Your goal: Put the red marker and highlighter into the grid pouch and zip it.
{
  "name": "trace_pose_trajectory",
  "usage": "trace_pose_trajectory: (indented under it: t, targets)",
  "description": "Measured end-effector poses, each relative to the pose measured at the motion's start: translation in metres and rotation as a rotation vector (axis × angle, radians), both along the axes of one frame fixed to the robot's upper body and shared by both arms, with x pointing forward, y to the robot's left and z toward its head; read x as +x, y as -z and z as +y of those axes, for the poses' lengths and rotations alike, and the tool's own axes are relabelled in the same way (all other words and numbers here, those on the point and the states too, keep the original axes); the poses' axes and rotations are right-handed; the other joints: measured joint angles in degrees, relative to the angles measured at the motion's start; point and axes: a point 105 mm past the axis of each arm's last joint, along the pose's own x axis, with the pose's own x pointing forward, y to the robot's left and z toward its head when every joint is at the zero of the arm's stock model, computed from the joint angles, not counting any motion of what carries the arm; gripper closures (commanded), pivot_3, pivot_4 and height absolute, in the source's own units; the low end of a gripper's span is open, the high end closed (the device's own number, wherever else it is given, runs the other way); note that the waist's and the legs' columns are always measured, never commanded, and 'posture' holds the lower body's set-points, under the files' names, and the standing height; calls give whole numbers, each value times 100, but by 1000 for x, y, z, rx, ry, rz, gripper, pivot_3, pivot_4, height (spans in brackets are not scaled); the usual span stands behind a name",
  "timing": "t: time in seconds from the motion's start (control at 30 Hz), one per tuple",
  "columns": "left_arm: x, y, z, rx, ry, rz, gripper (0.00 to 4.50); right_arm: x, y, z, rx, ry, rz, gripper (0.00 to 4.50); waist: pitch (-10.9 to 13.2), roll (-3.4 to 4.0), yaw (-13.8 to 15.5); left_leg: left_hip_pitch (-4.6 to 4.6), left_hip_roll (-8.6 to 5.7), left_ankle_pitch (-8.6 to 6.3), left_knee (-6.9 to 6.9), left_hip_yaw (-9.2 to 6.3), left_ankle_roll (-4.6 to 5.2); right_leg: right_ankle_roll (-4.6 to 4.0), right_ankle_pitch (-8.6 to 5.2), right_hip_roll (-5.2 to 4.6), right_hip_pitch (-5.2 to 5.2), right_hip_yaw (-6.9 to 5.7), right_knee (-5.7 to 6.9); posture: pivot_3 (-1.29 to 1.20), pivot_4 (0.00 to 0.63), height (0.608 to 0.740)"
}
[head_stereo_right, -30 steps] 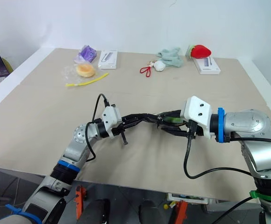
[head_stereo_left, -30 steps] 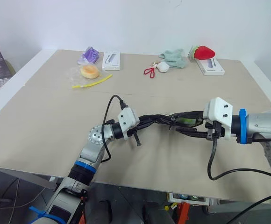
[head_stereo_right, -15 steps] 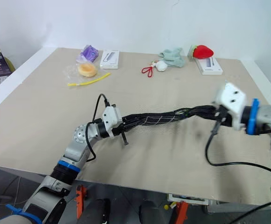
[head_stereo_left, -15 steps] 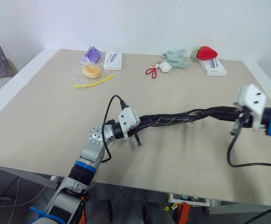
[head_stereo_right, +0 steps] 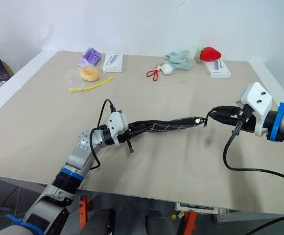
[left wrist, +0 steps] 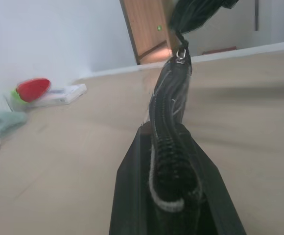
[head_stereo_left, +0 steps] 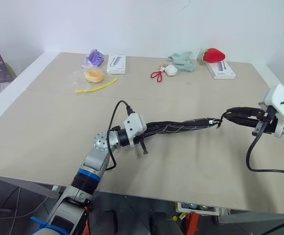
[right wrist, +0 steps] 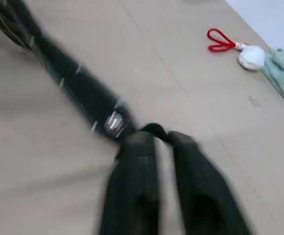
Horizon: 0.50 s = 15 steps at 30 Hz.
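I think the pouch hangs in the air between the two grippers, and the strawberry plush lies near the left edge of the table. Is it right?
Not quite. The pouch does hang between the left gripper and right gripper, but the strawberry plush lies at the far right of the table, as the left eye view shows.

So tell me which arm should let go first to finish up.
Right, probably. The right tool sits at the zipper pull at the far end of the closed grid pouch, while the left tool clamps the other end, holding it above the table.

Strawberry plush (head_stereo_left: 214,55), teal cloth (head_stereo_left: 182,61), bun (head_stereo_left: 94,75) line the table's far edge.
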Motion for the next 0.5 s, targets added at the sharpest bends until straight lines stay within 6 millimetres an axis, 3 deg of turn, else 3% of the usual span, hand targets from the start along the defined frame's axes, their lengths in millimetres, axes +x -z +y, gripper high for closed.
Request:
trace_pose_trajectory:
  t: [0.13, 0.17, 0.23, 0.4, 0.5]
  targets:
    - [-9, 17, 8, 83, 71, 110, 1549, 0, -6, -2, 41, 23, -13, 217, 0, 0, -8, 1, 2, 0, -2, -1, 0, -2, -1, 2, -1, -1, 0, 0, 150, 728]
    - [-11, 20, 10, 95, 90, 149, 891, 0, -6, -1, 50, 26, -12, 0, 0, 1, -6, 1, 2, 0, -2, -2, 0, -2, -1, 2, -1, -3, 0, 0, 150, 728]
    - [-15, 19, 13, 99, 116, 195, 96, 1, -6, 0, 66, 29, -8, 0, 2, 0, -3, -1, 3, 0, -1, -4, 0, 3, -4, 2, -1, -5, 0, 0, 150, 728]
    - [-21, 2, 21, 61, 145, 291, 96, 1, 3, -7, 83, 95, 22, 0, 2, -1, -2, -1, 2, 0, 2, -5, 0, 9, -8, -1, 3, -7, 0, 0, 150, 728]
    - [-11, -13, 45, 12, 50, 334, 96, -1, 16, -18, 131, 180, 62, 0, 3, -2, -6, 0, 5, 0, 1, -11, 0, 7, -8, 3, 2, -10, 0, 0, 150, 728]
